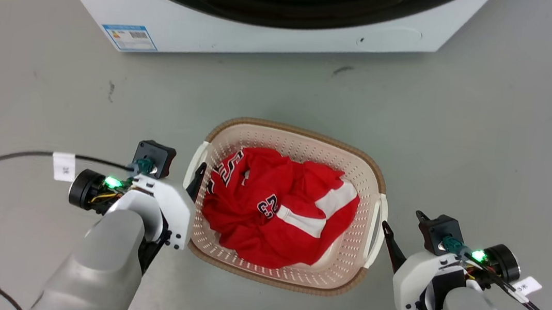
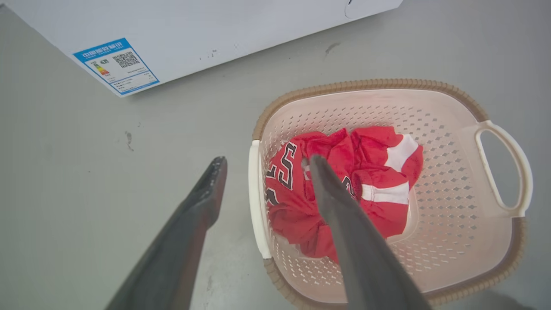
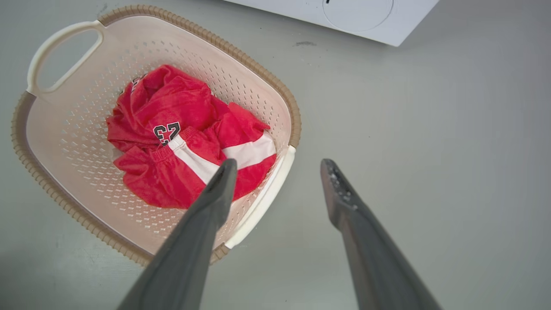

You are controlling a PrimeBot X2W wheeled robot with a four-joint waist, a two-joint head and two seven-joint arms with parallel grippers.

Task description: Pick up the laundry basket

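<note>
The laundry basket [image 1: 305, 129], light stiff plastic holding one soft red garment [image 1: 274, 212], stands on the floor [image 1: 464, 145] between the pincers; its white side handles [image 2: 255, 198] look the best hold. The left pincer [image 2: 267, 160] and right pincer [image 3: 279, 163] both gape wide and empty, fingers angled down astride the near handle.

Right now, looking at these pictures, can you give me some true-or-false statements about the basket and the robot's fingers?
1. The laundry basket holds a crumpled red garment. True.
2. The basket hangs in the air. False: it appears to rest on the grey floor, before the white washing machine.
3. The left arm's fingers are spread open on either side of a white handle. True.
4. The right arm's fingers are clamped shut. False: they are spread open, either side of the other handle.
5. The basket's rim is blue. False: it is brown.
</note>
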